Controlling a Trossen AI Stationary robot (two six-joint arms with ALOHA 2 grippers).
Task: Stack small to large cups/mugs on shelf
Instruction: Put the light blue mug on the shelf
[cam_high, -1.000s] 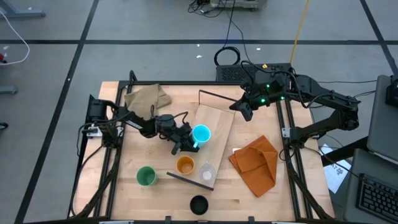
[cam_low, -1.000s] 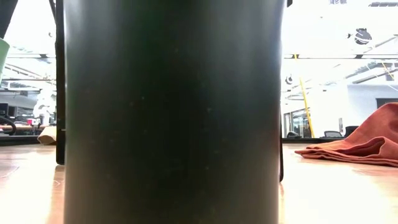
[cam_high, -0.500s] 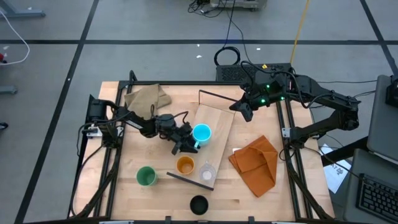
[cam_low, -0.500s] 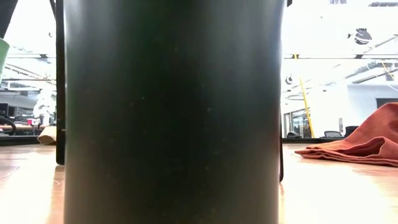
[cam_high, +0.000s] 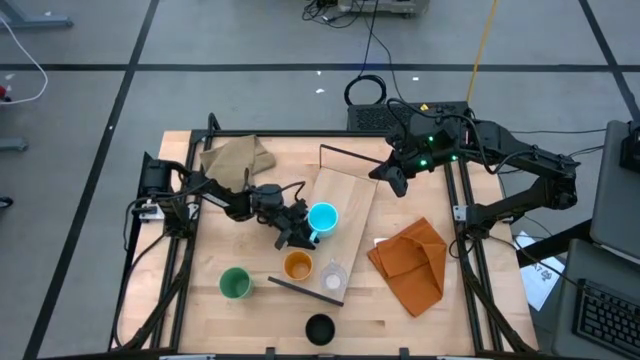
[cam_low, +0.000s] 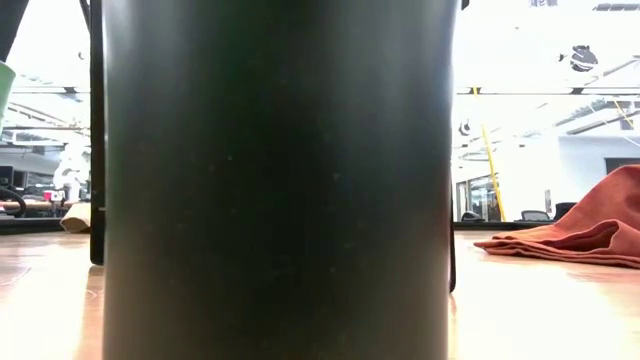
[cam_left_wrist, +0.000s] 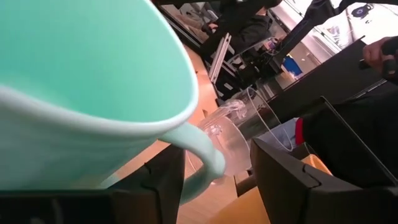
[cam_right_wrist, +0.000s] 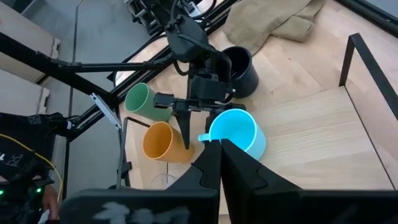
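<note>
On the light-wood shelf (cam_high: 340, 215), a light-blue mug (cam_high: 323, 216) stands upright with the left gripper (cam_high: 303, 235) at its handle.
Its fingers (cam_left_wrist: 283, 180) are parted either side of the handle, not clamped. Orange cup (cam_high: 298, 265) and clear plastic cup (cam_high: 333, 275) sit near the shelf's front end; green cup (cam_high: 235, 283) and black cup (cam_high: 319, 328) rest on the table. The right gripper (cam_high: 394, 180) hangs closed and empty over the shelf's far corner.

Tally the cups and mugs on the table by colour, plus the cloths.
Light-blue mug: 1
Dark navy mug: 1
Orange cup: 1
Green cup: 1
Clear cup: 1
Black cup: 1
Tan cloth: 1
Orange cloth: 1
Total: 6 cups and mugs, 2 cloths
</note>
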